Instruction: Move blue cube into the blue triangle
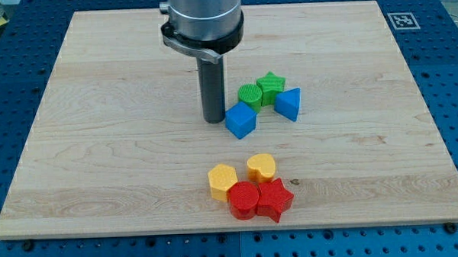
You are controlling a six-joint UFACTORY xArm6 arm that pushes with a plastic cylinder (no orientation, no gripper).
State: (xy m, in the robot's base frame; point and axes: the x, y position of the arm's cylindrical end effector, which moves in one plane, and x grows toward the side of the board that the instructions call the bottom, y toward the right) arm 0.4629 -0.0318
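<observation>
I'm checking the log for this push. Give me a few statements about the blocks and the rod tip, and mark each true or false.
1. My tip sits just to the view's left of the blue cube. True.
2. The blue triangle lies to the view's left of the blue cube. False: it lies to the cube's right, slightly higher in the view.
3. The green star is next to the green cylinder. True.
4. The red star is at the view's top. False: it sits near the bottom, beside the red cylinder.
</observation>
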